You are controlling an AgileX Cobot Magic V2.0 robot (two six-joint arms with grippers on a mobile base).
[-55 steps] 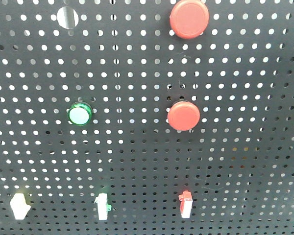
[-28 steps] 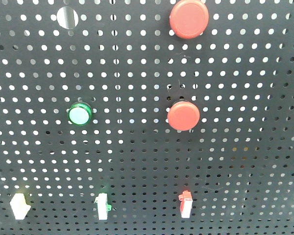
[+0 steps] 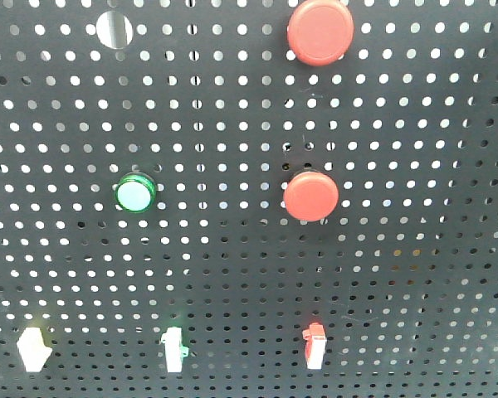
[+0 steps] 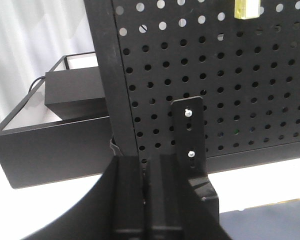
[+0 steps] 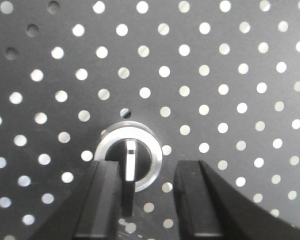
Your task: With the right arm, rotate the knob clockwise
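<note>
Your right claw (image 5: 149,172) is spread, with the knob (image 5: 129,160) on the pegboard (image 5: 230,75) sitting between its fingers, closer to the left one and with its long axis upright, so you should pinch across that axis before twisting clockwise.

I see the knob (image 5: 129,159): a shiny silver ring with a pale centre bar standing upright, a small mark at its top. It sits between the fingers (image 5: 103,200), its bar close against one and apart from the other.
</note>
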